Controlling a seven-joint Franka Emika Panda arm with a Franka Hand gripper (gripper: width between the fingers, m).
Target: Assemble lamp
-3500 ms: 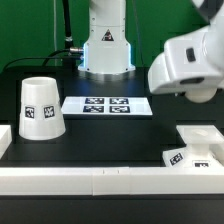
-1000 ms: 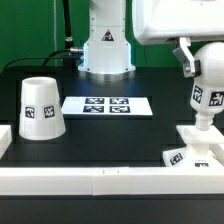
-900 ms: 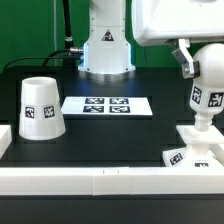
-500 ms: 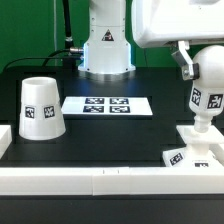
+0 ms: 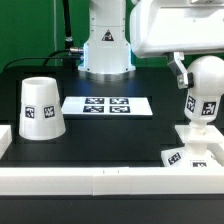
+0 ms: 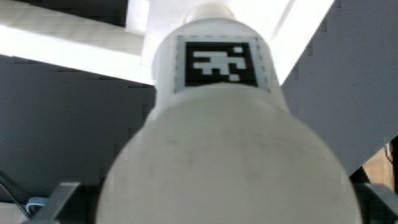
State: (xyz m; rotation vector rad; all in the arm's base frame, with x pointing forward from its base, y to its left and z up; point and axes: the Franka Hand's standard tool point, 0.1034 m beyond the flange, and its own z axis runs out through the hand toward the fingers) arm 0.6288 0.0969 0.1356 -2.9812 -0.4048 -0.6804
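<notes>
My gripper (image 5: 205,72) is shut on the round head of the white bulb (image 5: 202,98). It holds the bulb nearly upright, slightly tilted, at the exterior view's right. The bulb's narrow end reaches down to the top of the flat square base (image 5: 200,145); I cannot tell whether they touch. In the wrist view the bulb (image 6: 222,140) with its tag fills the picture, and a finger (image 6: 54,200) shows on each side of it. The tapered shade (image 5: 40,107) stands wide end down on the table at the exterior view's left, far from the gripper.
The marker board (image 5: 108,105) lies flat in the middle of the black table. The robot's base (image 5: 106,45) stands behind it. White rails (image 5: 100,180) edge the table's front, close below the lamp base.
The gripper rose and turned with the bulb. In the last second it has shifted the bulb slightly left and down, tilting it over the base.
</notes>
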